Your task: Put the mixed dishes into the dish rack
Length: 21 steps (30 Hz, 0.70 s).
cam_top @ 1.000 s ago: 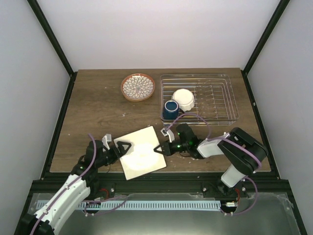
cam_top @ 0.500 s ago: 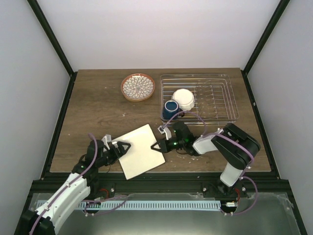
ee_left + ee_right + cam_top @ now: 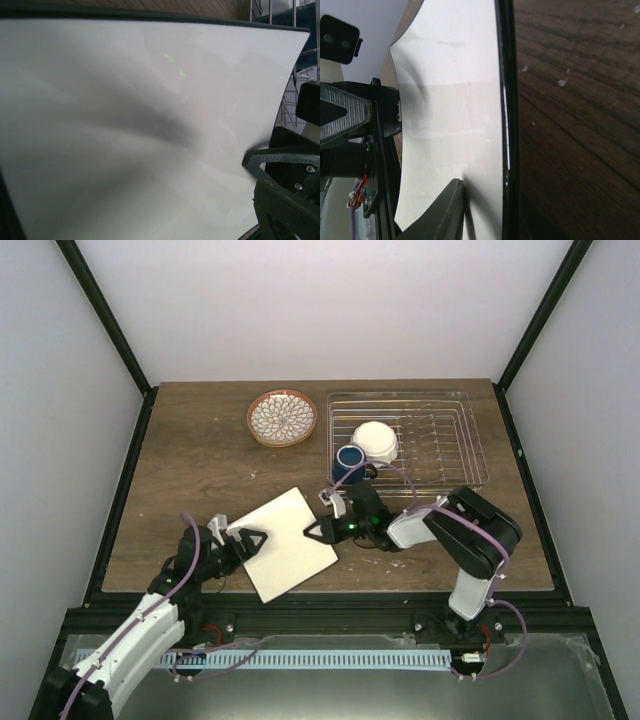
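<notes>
As jaws flank the cream plate's [image 3: 290,545] edges, the rack [image 3: 450,462] stands apart.

a dark brown wooden table [image 3: 200,470] stands between plain white walls [image 3: 300,310] on three sides, and black posts [image 3: 105,315] rise at the corners. the light is soft and even, the shadows weak. at the near edge, a grey metal base [image 3: 560,680].

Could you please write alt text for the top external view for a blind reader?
The left gripper and right gripper flank a cream rectangular plate. Beyond, a wire dish rack holds a white bowl and blue mug; a patterned plate lies beside it.
</notes>
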Tool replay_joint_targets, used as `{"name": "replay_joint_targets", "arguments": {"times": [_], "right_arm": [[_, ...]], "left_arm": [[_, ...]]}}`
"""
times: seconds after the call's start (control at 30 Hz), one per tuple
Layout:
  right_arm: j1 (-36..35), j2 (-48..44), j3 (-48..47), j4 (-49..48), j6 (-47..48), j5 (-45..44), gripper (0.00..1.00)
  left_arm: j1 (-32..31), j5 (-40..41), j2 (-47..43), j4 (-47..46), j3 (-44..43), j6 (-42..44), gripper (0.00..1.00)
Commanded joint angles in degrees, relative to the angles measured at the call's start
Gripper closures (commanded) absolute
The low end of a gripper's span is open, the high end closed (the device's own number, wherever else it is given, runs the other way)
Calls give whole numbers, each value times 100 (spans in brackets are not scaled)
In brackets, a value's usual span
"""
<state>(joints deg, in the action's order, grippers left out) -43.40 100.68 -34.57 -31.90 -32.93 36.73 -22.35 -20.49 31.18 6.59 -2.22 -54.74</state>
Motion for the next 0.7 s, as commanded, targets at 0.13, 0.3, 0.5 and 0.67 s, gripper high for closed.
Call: {"name": "replay_joint_targets", "arguments": {"times": [0.13, 0.3, 0.5, 0.67], "right_arm": [[-641, 262, -520, -411, 129, 692, 87], [-652, 175, -458, -359, 168, 695, 99], [-652, -36, -376, -209, 220, 636, 99], [-644, -397, -366, 265, 296, 165, 99]], "left_arm": [[-110, -484, 190, -332, 582, -151, 0], [-129, -461, 196, -319, 560, -151, 0], [-130, -405, 56, -347, 581, -223, 0], [-137, -289, 2, -83, 498, -131, 0]]}}
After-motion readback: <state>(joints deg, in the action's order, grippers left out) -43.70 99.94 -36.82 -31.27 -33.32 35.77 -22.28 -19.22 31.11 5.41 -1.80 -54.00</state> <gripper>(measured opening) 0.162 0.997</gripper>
